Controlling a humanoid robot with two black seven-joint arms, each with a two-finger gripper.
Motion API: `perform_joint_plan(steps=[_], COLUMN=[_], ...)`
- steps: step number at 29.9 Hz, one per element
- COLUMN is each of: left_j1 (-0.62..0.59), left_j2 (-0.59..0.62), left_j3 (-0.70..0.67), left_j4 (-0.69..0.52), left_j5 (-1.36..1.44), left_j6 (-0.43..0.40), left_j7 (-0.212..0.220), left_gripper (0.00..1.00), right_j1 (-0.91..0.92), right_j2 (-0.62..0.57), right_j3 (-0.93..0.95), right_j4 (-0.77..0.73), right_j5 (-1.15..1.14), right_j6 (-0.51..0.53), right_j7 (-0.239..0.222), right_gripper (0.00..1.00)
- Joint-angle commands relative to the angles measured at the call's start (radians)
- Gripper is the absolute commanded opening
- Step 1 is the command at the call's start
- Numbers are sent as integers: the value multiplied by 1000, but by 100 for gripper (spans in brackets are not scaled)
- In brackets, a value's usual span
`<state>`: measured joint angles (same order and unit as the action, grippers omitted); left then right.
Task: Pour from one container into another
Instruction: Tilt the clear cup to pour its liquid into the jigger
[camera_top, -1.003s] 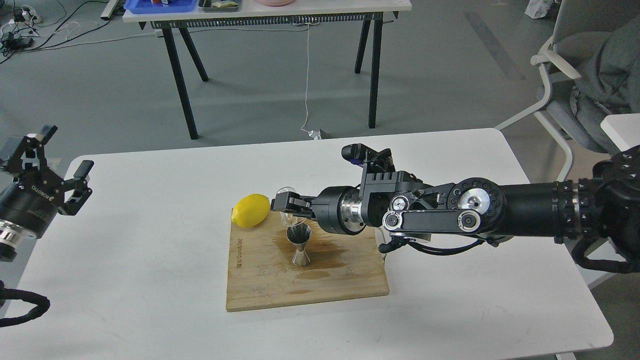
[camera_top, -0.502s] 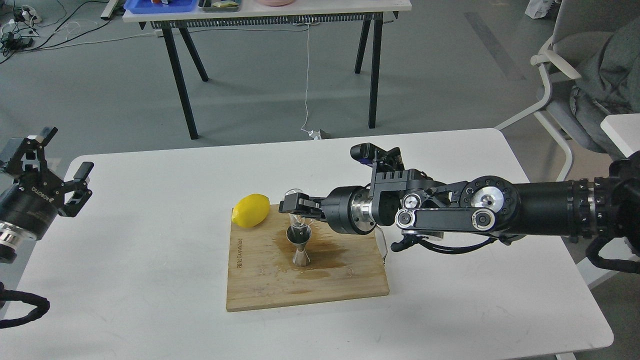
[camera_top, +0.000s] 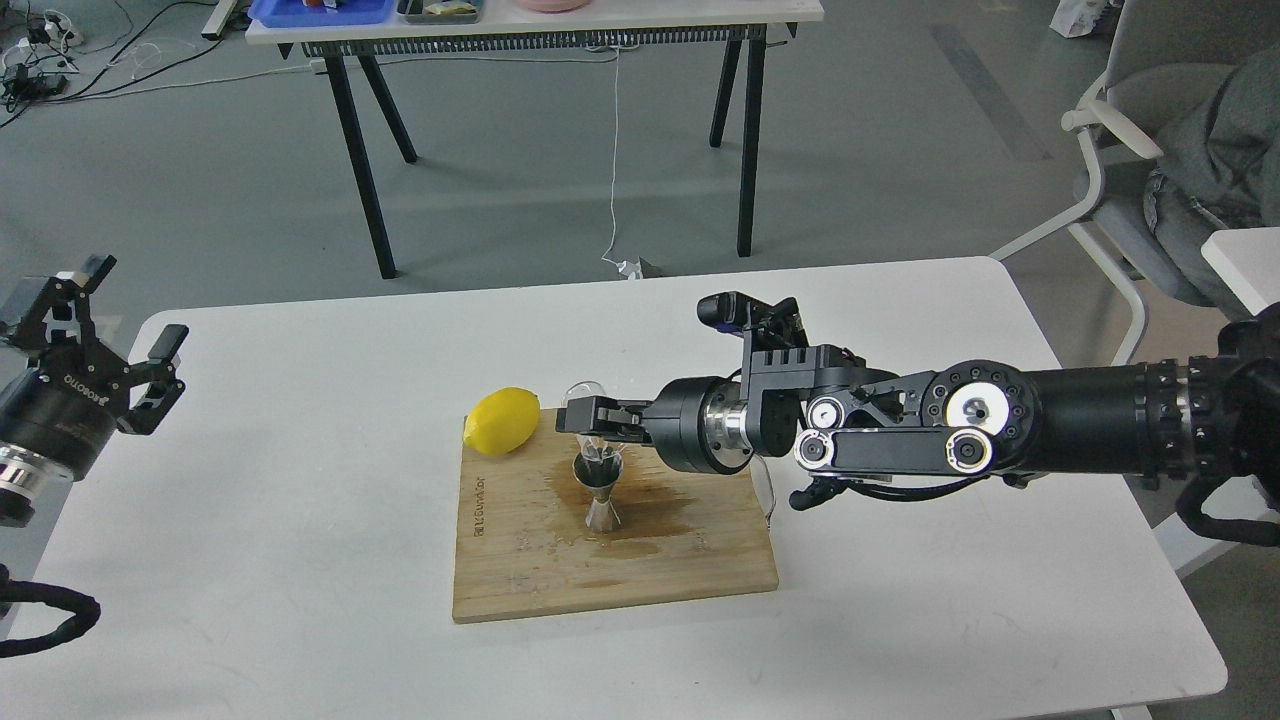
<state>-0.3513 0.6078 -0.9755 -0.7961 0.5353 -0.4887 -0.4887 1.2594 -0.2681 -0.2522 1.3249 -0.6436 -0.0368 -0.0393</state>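
Note:
A steel hourglass-shaped jigger (camera_top: 601, 493) stands upright on a wet wooden cutting board (camera_top: 610, 570). Right above its mouth, my right gripper (camera_top: 588, 418) is shut on a small clear glass cup (camera_top: 587, 405). The cup is tipped over, its mouth pointing down at the jigger and its thick base up. My right arm reaches in level from the right edge. At the table's far left my left gripper (camera_top: 125, 335) is held up, open, with nothing between its fingers.
A yellow lemon (camera_top: 502, 421) lies at the board's back left corner, just left of the cup. A dark wet stain spreads on the board around the jigger. A chair (camera_top: 1150, 160) and a second table (camera_top: 540, 25) stand beyond the white table (camera_top: 300, 480).
My right gripper has shifted slightly right with the cup, which was already tipped over the jigger's mouth. The left arm has barely moved.

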Motion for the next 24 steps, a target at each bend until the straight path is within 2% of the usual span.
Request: perform_joint_plan(steps=[1, 7, 13, 24], left_j1=[0, 0, 0, 0], left_j2=[0, 0, 0, 1], left_j3=[0, 0, 0, 0], left_j4=[0, 0, 0, 0], left_j5=[0, 0, 0, 0], left_j6=[0, 0, 0, 0], left_j7=[0, 0, 0, 0], left_gripper=[99, 99, 99, 99], right_j1=[0, 0, 0, 0], right_j2=[-3, -3, -8, -11], right_j3=[-1, -4, -7, -35], right_j4=[-1, -1, -1, -1], right_j5=[-8, -37, -63, -110], right_j6=[0, 0, 0, 0], right_j7=[13, 19, 53, 81], right_gripper=[42, 42, 42, 42])
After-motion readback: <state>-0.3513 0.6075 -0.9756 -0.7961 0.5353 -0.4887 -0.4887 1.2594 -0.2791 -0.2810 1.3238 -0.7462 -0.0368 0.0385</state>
